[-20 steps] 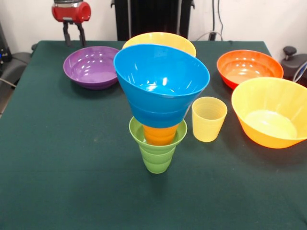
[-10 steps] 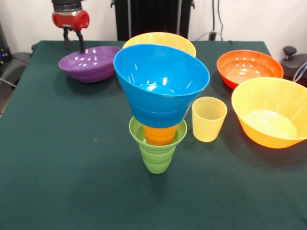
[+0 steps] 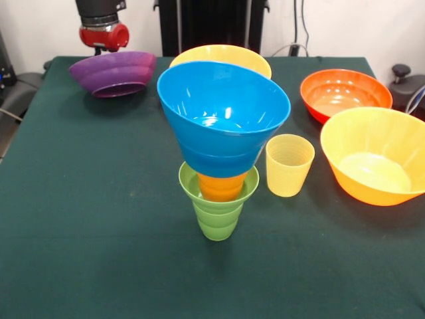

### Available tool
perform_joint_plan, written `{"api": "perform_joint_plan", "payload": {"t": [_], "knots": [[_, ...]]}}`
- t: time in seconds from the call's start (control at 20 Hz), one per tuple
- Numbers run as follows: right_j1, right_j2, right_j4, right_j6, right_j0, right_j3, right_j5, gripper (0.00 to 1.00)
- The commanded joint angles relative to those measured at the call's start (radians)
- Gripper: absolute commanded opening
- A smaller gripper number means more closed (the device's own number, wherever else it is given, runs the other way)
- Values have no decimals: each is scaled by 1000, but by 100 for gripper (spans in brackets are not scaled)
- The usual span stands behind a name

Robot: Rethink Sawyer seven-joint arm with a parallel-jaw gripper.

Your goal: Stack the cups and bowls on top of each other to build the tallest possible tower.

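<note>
The tower stands at mid-table: a green ribbed cup [image 3: 216, 214] at the bottom, an orange cup [image 3: 221, 187] nested in it, and a medium blue bowl [image 3: 222, 116] on top, tilted a little. My gripper [image 3: 102, 50] is at the far left, open at the far rim of the purple bowl [image 3: 114, 73]. The bowl is tilted on the table and hides the fingertips. A pale yellow cup [image 3: 289, 164] stands upright just right of the tower.
A big yellow bowl [image 3: 375, 156] sits at the right edge, and another [image 3: 222, 54] stands behind the tower. A red-orange bowl [image 3: 344, 93] is at the far right. The green table [image 3: 80, 219] carries them all.
My gripper moved down at the purple bowl's far rim and tipped it. The bowl is still on the table, tilted and moved back and slightly left. Nothing else moved.
</note>
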Motion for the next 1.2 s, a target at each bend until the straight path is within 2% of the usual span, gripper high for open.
{"api": "perform_joint_plan", "payload": {"t": [0.05,0.3,0.6,0.8,1.2], "knots": [[91,-1,-58,39,53,-142,-45,100],[77,13,-51,29,45,-129,-24,100],[2,62,-19,14,27,-79,48,100],[18,73,-27,12,12,-87,41,100],[49,54,-29,30,40,-112,0,100]]}}
